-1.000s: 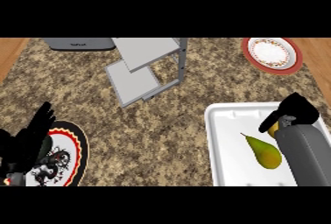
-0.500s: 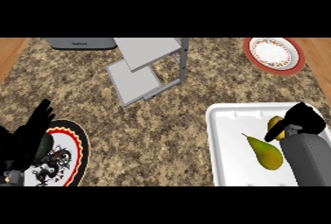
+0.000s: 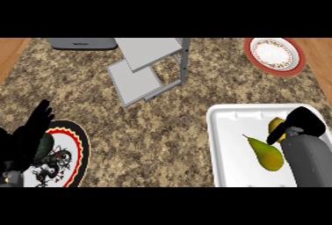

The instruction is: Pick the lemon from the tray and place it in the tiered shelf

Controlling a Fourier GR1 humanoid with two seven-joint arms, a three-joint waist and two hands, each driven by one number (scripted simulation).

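Right hand (image 3: 303, 123): over the white tray (image 3: 227, 145) at near right, fingers curled round the lemon (image 3: 275, 125)
Lemon: in the tray, just right of the pear (image 3: 266, 154), mostly hidden
Left hand (image 3: 26, 143): near left, fingers straight, resting above the patterned plate (image 3: 68, 151)
Tiered shelf (image 3: 152, 66): far centre of the bench (image 3: 162, 127)

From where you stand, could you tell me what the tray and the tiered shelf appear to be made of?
The tray looks like white plastic or foam: smooth, matte, with rounded moulded corners. The tiered shelf looks like grey metal: flat, evenly coloured panels on thin straight legs. Neither can be settled from looks alone.
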